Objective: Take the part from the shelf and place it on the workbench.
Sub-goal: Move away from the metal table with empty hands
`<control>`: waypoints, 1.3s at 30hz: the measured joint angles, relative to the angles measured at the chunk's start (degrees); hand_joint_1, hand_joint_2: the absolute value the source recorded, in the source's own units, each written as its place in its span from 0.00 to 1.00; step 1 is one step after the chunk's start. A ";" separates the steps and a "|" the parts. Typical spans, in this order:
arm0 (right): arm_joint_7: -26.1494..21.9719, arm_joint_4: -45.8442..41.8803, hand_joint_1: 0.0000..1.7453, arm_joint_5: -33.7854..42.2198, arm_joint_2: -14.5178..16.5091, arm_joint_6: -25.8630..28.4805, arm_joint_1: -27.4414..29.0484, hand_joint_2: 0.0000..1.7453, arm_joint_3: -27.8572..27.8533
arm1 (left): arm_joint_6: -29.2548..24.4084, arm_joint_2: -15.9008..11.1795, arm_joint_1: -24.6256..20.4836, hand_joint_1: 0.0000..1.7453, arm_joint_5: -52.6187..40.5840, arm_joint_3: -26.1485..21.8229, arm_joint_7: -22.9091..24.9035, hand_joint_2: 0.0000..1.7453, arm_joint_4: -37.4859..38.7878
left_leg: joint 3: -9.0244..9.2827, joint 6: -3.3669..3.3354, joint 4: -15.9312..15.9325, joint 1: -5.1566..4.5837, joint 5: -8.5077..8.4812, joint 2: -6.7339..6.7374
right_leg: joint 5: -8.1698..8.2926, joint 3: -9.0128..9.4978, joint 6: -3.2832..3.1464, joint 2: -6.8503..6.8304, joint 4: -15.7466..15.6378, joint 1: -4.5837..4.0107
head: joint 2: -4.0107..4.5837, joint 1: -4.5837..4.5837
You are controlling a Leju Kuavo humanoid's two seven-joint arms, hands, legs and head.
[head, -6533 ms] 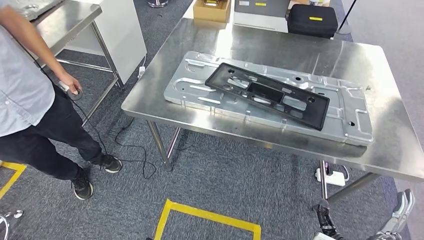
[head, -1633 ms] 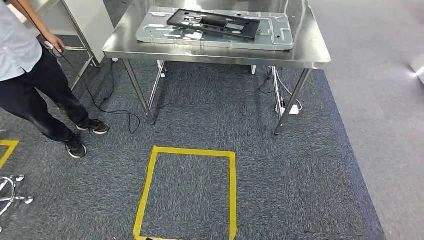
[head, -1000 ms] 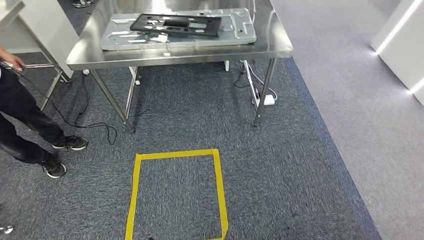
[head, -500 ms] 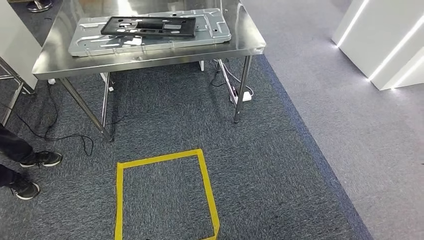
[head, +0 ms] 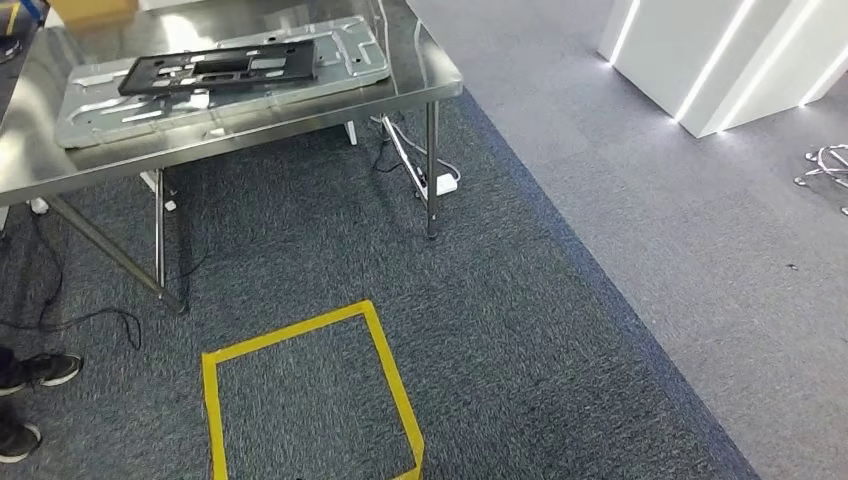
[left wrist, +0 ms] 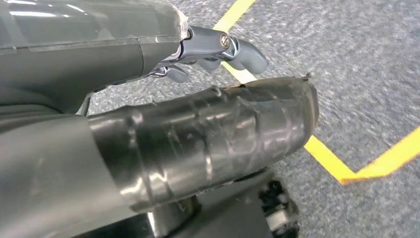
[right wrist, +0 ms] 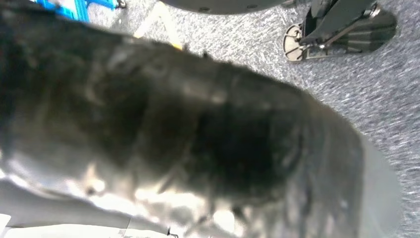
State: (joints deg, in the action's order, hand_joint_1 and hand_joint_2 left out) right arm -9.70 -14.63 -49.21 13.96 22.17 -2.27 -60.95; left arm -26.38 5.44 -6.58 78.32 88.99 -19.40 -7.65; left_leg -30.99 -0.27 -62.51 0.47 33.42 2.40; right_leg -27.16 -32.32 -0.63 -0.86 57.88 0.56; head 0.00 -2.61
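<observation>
A long black plastic part (head: 220, 68) lies flat on a stamped silver metal plate (head: 90, 105), on the steel workbench (head: 420, 75) at the upper left of the head view. No shelf shows. My left hand (left wrist: 198, 139) hangs over the carpet, its thick taped thumb in front and its lighter fingers (left wrist: 218, 49) apart behind, with nothing in it. My right hand (right wrist: 198, 134) is a dark blurred mass close to its camera, so how its fingers stand cannot be read.
A yellow tape square (head: 385, 365) marks the dark carpet in front of me. A power strip (head: 445, 184) and cables lie under the bench. A person's shoes (head: 40, 368) are at the left edge. White lit walls (head: 700, 60) stand at the upper right, beyond lighter floor.
The camera has swung to the right: the workbench with its parts has slid to the upper left, the person has nearly left the picture, and white walls have come in.
</observation>
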 joint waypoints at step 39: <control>-0.15 0.16 0.00 -2.19 -0.25 -2.14 -0.01 0.00 1.02 | -0.79 0.01 0.25 0.00 0.08 -0.01 0.09 0.00 0.00 | 0.03 -0.27 1.68 0.57 -3.54 -5.44 | 0.05 -0.67 0.43 5.71 1.10 -0.03 | 0.00 -0.08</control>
State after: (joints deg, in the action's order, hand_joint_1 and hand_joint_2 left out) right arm -9.85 -14.47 -51.39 13.70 20.03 -2.28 -59.93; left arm -27.17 5.45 -6.32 78.40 88.98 -19.31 -7.65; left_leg -30.96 -0.54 -60.83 1.04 29.88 -3.04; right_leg -27.11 -32.99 -0.20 4.85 58.98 0.54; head 0.00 -2.69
